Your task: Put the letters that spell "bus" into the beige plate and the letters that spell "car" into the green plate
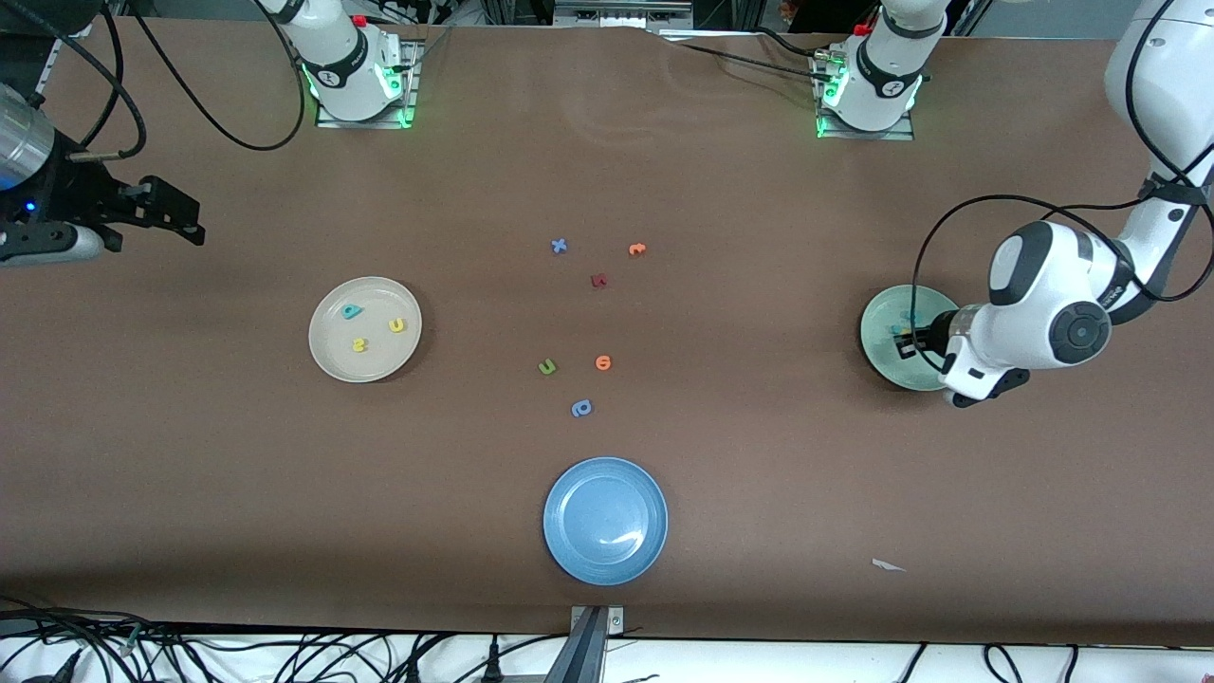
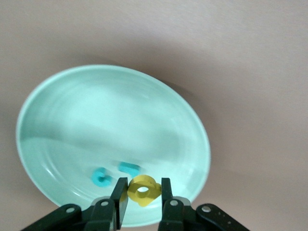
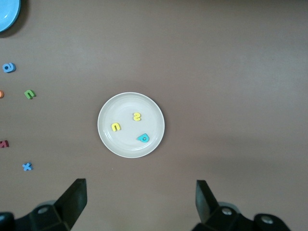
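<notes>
— So where had you got to?
— Left gripper (image 2: 141,192) over the green plate (image 2: 72,110), fingers clenched on the yellow "a" (image 2: 143,189) — last "car" letter. You needed only release; right gripper (image 3: 139,202) waited, spread.

A blue plate (image 1: 605,521) sits on the brown bench (image 1: 237,474). Farther from the front camera lie six loose foam letters (image 1: 579,327), the blue rounded letter (image 1: 581,409) nearest it.
</notes>
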Motion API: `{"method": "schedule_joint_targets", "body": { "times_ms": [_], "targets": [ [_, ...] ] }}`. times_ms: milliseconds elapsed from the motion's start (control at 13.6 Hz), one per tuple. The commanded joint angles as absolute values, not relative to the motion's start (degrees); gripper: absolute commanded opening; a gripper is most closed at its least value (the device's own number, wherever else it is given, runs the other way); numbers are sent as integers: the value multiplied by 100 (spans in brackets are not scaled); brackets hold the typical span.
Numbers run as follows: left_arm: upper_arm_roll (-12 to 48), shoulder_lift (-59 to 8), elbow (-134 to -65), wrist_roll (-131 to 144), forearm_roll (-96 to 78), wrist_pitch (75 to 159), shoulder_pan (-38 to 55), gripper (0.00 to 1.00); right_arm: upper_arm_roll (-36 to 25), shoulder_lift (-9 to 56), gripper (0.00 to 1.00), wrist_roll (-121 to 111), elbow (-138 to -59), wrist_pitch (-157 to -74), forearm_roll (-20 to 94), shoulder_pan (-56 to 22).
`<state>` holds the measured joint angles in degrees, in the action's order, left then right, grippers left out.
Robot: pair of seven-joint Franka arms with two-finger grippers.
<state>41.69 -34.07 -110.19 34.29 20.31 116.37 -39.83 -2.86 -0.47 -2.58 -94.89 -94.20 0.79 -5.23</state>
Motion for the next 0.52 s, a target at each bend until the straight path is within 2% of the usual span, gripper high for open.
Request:
{"method": "schedule_joint_targets", "body": {
  "times_ms": [0,147,221,295,442],
  "targets": [
    [4131,-3603,-10838,3340,2451,11619,-3946,21,-149,-18,100,-220,-9371,-9633,35,-378],
    [4131,-3612,-10723,3331,2452,11602,-3938,75,-141,-288,100,-211,-9595,-9476,-9,-343],
    [4131,-3586,-10714,3331,2452,11584,-3946,94,-149,-394,100,-202,-9737,-9362,0,-230],
    [4148,-3551,-10696,3348,2452,11558,-3955,99,-141,-361,100,-193,-9730,-9343,9,-176],
    [4227,-3481,-10338,3349,2356,11078,-3946,99,8,-316,100,-202,-9729,-9352,35,78]
  ]
}}
